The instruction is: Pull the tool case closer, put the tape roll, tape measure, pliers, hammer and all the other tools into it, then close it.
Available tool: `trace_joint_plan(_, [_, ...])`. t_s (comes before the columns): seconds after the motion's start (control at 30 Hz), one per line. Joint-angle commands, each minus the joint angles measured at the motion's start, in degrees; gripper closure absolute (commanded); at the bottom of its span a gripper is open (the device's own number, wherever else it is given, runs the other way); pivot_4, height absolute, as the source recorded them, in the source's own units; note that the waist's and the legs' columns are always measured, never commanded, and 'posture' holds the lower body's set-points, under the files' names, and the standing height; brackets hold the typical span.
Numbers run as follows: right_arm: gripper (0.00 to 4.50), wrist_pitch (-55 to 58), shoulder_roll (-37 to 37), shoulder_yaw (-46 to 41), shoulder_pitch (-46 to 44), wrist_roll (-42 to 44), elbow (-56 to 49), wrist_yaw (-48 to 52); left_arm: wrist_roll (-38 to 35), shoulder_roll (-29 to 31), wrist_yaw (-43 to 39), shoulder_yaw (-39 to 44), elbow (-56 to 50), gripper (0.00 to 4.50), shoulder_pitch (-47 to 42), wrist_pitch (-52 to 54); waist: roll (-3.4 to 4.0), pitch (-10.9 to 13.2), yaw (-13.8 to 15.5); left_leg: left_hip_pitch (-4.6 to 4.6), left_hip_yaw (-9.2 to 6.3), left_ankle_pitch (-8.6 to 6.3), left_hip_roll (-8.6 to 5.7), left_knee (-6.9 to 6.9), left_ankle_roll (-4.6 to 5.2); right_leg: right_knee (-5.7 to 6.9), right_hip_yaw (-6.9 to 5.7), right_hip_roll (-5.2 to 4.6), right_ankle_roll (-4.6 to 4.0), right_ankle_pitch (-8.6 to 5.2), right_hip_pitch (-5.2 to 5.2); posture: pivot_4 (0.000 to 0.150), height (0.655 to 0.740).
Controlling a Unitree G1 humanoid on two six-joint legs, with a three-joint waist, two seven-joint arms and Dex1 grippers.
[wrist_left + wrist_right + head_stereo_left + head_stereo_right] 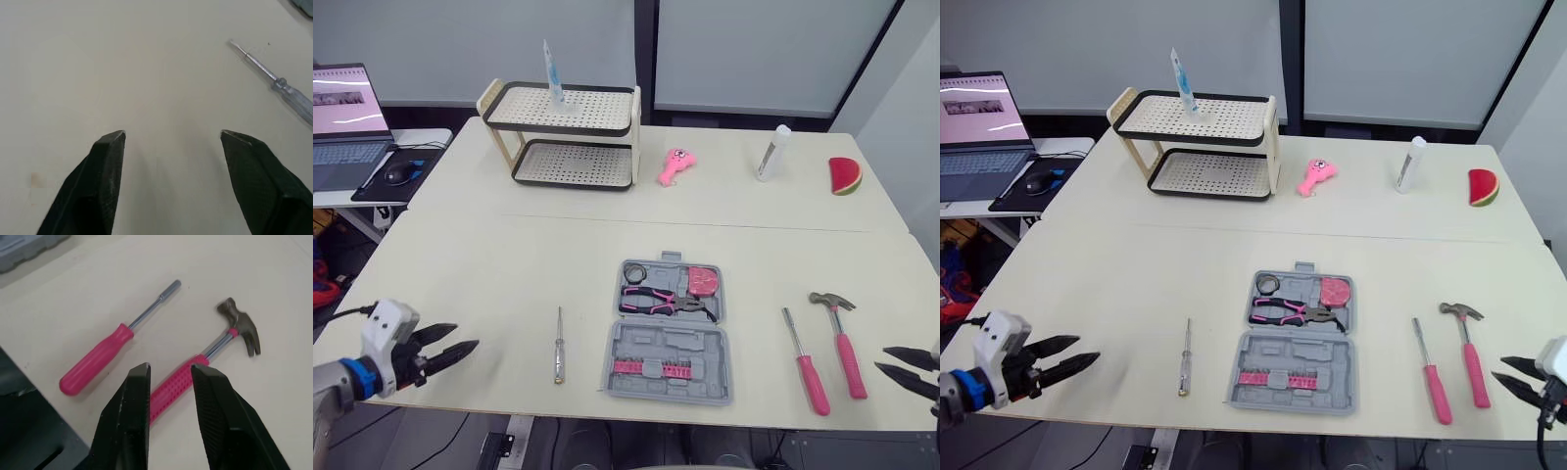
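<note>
Left gripper (462,339) and right gripper (883,358) at near edge of table (509,264), left half open, right slightly open, empty. Tool case (668,354), grey moulded plastic, lies open at centre front; pliers (656,301), tape measure (704,281), tape roll (627,272) seated inside. Hammer (845,345), steel head, ribbed pink grip, likely head-heavy: grasp handle near head. Pink nut driver (803,360) just beside it; slim clear-handled screwdriver (559,348) left of case, light, may roll

Grey tool case (668,364), pink-handled hammer (847,357), pink-handled nut driver (811,377), cream table (489,284), black-rimmed dotted cream rack (563,108)
</note>
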Motion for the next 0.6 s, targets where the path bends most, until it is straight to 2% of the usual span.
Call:
trace_joint_plan(0.03, [2.08, -3.25, -0.37, -2.07, 1.17, 0.15, 1.95, 0.96, -2.08, -1.27, 2.8, 3.3, -3.66, 0.07, 1.37, 1.27, -0.03, -0.02, -0.01, 0.0, 0.01, 0.0, 0.0, 0.0, 0.0, 0.0, 0.01, 0.0, 0.01, 0.01, 0.0, 0.15, 0.735])
trace_joint_plan(0.17, [1.15, -4.46, -0.71, -1.78, 1.8, -0.25, 3.93, 0.97, -2.91, -2.89, 4.61, 3.29, -6.49, 0.0, 3.28, 1.92, -0.1, -0.08, -0.01, 0.0, 0.01, 0.0, 0.01, 0.0, -0.01, -0.06, 0.01, 0.0, 0.0, 0.01, 0.01, 0.15, 0.735])
trace_joint_plan(0.27, [0.21, -4.99, -0.94, -1.79, 1.99, -0.22, 4.85, 1.09, -3.12, -3.06, 5.25, 3.34, -6.92, 0.0, 3.84, 1.96, -0.1, -0.08, -0.01, 0.0, 0.02, 0.0, 0.01, -0.03, -0.01, -0.14, 0.0, 0.0, 0.0, 0.01, 0.03, 0.15, 0.735])
trace_joint_plan(0.3, [0.05, -5.32, -1.1, -1.76, 1.91, -0.32, 5.22, 1.05, -3.11, -3.04, 5.41, 3.37, -6.88, 0.0, 3.96, 1.91, -0.09, -0.08, 0.0, -0.01, 0.02, 0.0, 0.01, -0.03, -0.01, -0.16, 0.0, 0.0, 0.0, 0.01, 0.03, 0.15, 0.735])
trace_joint_plan(0.6, [0.05, -7.93, -3.09, -1.39, 1.3, -0.18, 7.57, 2.37, -3.62, -2.97, 6.33, 3.63, -8.07, 0.0, 5.32, 2.17, -0.11, -0.09, 0.03, -0.01, 0.03, -0.01, 0.01, -0.04, -0.01, -0.25, 0.02, 0.0, 0.02, 0.01, 0.05, 0.15, 0.735])
